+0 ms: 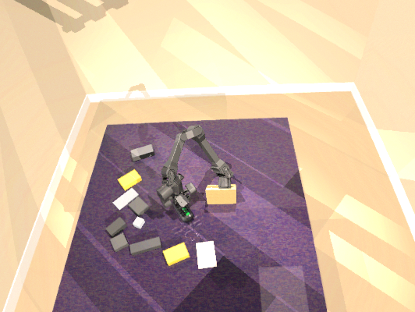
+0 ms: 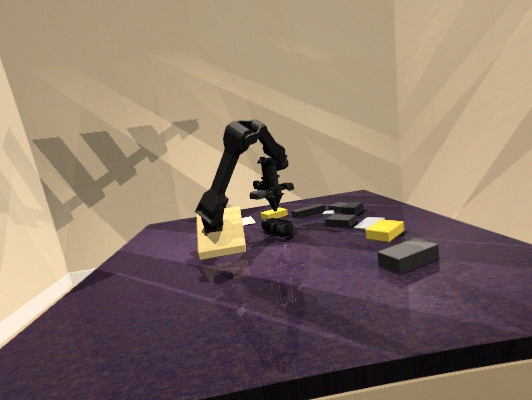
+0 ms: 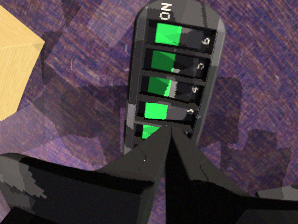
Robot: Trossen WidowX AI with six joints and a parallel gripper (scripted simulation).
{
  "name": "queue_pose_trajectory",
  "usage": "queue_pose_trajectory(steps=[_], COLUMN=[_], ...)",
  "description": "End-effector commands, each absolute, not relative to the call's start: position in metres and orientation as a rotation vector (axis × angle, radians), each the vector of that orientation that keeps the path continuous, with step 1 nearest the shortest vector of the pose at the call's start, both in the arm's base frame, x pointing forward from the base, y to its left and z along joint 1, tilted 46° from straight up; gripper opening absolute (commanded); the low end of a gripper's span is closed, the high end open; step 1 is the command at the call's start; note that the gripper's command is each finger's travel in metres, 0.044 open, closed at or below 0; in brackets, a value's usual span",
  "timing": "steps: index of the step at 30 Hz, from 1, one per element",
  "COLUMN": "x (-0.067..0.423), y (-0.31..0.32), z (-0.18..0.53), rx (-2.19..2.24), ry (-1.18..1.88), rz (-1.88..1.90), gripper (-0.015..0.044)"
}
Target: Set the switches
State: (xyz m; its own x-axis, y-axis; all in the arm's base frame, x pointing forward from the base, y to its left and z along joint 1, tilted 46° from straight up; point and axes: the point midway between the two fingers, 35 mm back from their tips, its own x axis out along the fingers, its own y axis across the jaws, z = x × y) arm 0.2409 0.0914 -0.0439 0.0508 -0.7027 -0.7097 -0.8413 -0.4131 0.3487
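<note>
The controller unit (image 3: pixel 174 70) lies flat on the purple bench (image 1: pixel 250 242), at about 9 o'clock from the arm's tan base block (image 1: pixel 221 193). The gripper (image 3: pixel 169 137), jaws pressed together on nothing, hovers above the nearest rocker switch (image 3: pixel 148 131); press straight down on one end only, so the unit doesn't skid

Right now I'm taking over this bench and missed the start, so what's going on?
The single arm has its hand shut, empty, with the fingertips pointed down at the near end of a dark switch box sitting on its base on the purple mat. Several green rocker ends show. Grey, yellow and white blocks lie scattered beside it.
</note>
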Motion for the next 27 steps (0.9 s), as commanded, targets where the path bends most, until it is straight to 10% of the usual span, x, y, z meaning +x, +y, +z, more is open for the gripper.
queue_pose_trajectory(steps=[1,19,27], x=[0.241,0.21,0.211], y=[0.091,0.119,0.11], z=[-0.044,-0.084,-0.093], rx=[-2.155,-2.147,-2.148], ry=[1.603,1.607,1.607], rz=[1.295,1.302,1.302], gripper=[0.0,0.044,0.044])
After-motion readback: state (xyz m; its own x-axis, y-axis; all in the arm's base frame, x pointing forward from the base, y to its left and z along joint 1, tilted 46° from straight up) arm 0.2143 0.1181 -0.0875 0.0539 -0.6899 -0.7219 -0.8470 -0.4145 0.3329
